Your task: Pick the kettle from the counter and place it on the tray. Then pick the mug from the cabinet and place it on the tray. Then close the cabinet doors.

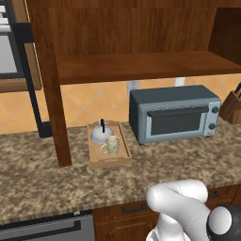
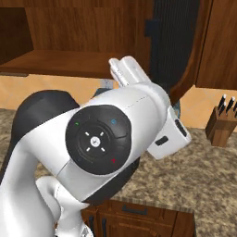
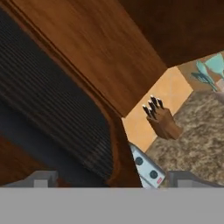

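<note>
While your arm is raised by the open right cabinet door (image 2: 183,46), kettle (image 1: 100,133) and mug (image 1: 112,145) both sit on the tray (image 1: 123,139).

Item by item, as you see them: the light-wood tray lies on the speckled granite surface (image 1: 42,174), just left of the grey toaster oven (image 1: 175,114); the silvery kettle stands at its far end, and the cream mug stands just in front of it, upright. The cabinet (image 1: 141,66) shelf above is bare wood, with the left door (image 1: 49,84) swung out edge-on beside the tray. A knife block (image 2: 221,125) stands to the right. Your gripper (image 3: 112,178) has its jaws spread wide, holding nothing, close to the right door's dark ribbed panel.
</note>
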Motion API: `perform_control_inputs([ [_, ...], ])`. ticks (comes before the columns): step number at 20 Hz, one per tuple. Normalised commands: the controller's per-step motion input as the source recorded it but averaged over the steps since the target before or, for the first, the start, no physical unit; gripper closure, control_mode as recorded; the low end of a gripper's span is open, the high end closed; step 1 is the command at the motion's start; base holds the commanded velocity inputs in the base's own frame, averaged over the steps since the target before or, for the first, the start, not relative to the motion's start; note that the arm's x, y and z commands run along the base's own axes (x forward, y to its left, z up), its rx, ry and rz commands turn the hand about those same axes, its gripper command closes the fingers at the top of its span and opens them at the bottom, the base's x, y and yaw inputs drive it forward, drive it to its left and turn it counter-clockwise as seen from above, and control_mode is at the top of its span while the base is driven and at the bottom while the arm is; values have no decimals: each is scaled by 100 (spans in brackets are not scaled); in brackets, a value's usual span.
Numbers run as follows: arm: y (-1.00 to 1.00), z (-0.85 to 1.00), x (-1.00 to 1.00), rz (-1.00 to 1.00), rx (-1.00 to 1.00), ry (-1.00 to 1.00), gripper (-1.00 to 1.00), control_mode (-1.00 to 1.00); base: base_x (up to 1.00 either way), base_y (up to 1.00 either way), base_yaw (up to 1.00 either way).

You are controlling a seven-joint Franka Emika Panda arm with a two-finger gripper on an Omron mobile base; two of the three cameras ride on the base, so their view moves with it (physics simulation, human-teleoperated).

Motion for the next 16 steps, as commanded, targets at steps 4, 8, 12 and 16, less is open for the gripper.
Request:
perform_control_inputs([
  [4, 65, -17, 68, 19, -20, 20, -100, -100, 0, 0, 0],
  [8, 52, -18, 73, 22, -23, 25, -100, -100, 0, 0, 0],
  [12, 51, -26, 78, 21, -23, 19, -100, -100, 0, 0, 0],
  [16, 45, -50, 83, 26, -21, 12, -100, -100, 0, 0, 0],
])
